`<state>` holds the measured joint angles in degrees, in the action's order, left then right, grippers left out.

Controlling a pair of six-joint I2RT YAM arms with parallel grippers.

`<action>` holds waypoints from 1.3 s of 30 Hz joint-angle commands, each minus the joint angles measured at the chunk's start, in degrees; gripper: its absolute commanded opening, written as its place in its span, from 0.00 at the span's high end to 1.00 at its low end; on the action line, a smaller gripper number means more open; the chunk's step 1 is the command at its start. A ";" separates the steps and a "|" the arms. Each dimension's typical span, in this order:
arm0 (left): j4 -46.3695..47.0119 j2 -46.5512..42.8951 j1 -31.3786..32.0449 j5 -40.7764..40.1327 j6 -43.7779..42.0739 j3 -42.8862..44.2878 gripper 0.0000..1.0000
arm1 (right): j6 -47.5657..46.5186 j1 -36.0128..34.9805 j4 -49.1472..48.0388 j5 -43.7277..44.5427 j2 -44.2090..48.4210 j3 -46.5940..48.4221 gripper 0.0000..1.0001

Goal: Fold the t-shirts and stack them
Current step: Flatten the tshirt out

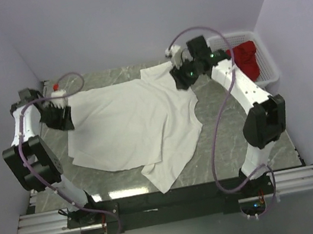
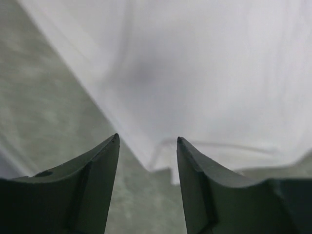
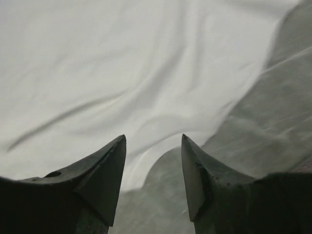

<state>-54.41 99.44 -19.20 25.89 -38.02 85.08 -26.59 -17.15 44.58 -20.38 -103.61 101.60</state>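
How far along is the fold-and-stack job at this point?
Done: the white t-shirt lies spread across the table, rumpled, no finished fold showing. In hand: nothing; the left gripper and right gripper are open at opposite edges of it. Left: folding the white one, then taking the red t-shirt from the basket, folding it and stacking both.

The right gripper [image 3: 152,138] fills the bottom of the view, its two dark jaws standing apart with nothing between them. Beyond the gripper and to its left spreads the white t-shirt [image 3: 122,63], lying in soft wrinkles. A curved edge of the cloth sits just past the jaw tips. The grey-green marbled table [image 3: 273,122] shows to the gripper's right and in the gap between the jaws.
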 commanded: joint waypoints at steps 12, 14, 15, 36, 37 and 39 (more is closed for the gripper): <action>2.39 -0.57 -2.77 -1.21 4.45 -19.78 0.55 | 10.50 -13.09 -0.63 -2.39 4.39 -29.97 0.62; -0.15 0.05 -2.95 -0.84 4.18 -18.38 0.54 | 10.77 -13.26 -0.72 -1.16 3.60 -30.84 0.62; -1.30 0.40 -3.12 -1.10 4.01 -16.72 0.54 | 10.77 -13.35 -0.46 -0.72 3.25 -31.20 0.63; -3.94 2.33 -8.31 -7.61 2.86 -20.13 0.57 | 10.24 -13.61 0.16 0.60 3.68 -34.54 0.64; -4.03 2.51 -8.40 -7.17 2.69 -20.21 0.57 | 10.07 -13.44 0.25 0.87 3.59 -34.54 0.64; -4.21 2.34 -8.31 -6.64 2.34 -20.92 0.58 | 9.54 -13.53 0.51 1.22 3.33 -34.63 0.65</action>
<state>-58.30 101.75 -27.66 17.74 -35.81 63.96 -15.92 -30.28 44.88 -19.94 -100.33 67.00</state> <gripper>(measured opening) 0.424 0.356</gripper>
